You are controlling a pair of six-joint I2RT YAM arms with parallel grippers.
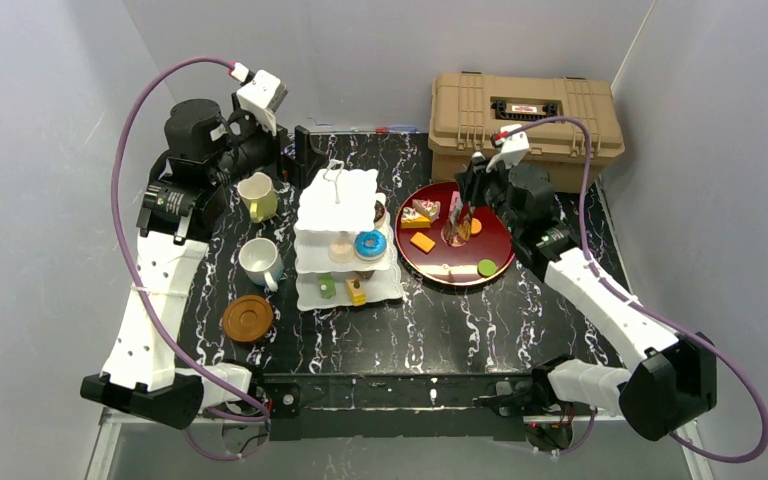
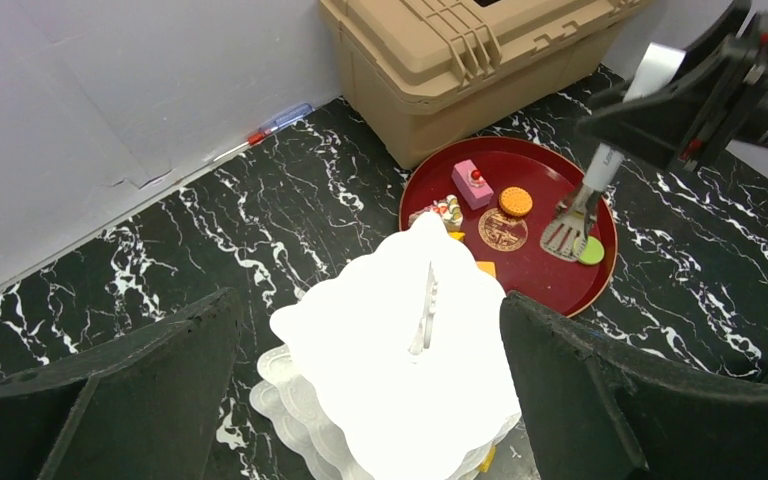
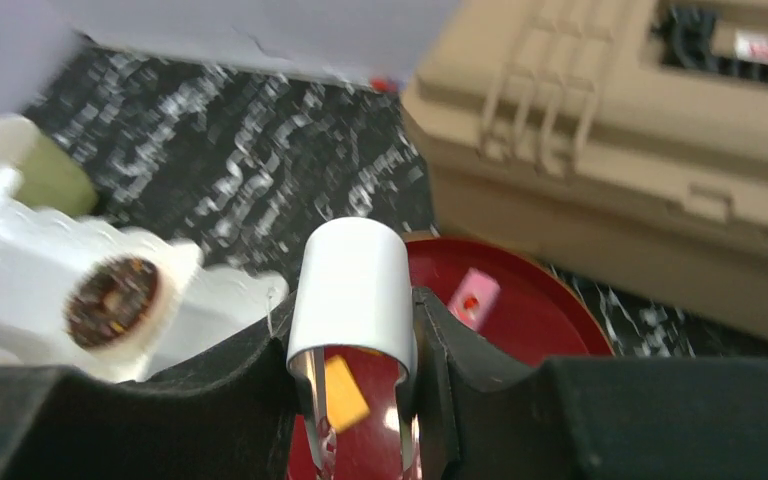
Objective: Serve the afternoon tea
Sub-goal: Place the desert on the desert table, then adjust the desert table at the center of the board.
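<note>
The white three-tier cake stand (image 1: 338,200) holds a blue doughnut (image 1: 370,244) and other small pastries on its lower tiers. My left gripper (image 2: 368,300) hangs open off the back left corner of its top tier (image 2: 390,350), with both fingers clear of it. My right gripper (image 3: 355,330) is shut on the white handle of metal tongs (image 3: 353,290). The tongs' tips (image 2: 567,232) hang over the red tray (image 1: 500,262), beside a green disc (image 2: 592,252). Also on the tray lie a pink cake (image 2: 472,184), an orange cookie (image 2: 515,201) and an orange square (image 1: 422,241).
A yellow-green mug (image 1: 258,196), a white mug (image 1: 260,262) and a brown coaster (image 1: 248,318) stand left of the stand. The tan ribbed case (image 1: 525,125) sits at the back right, right behind the tray. Grey walls close in the back and both sides.
</note>
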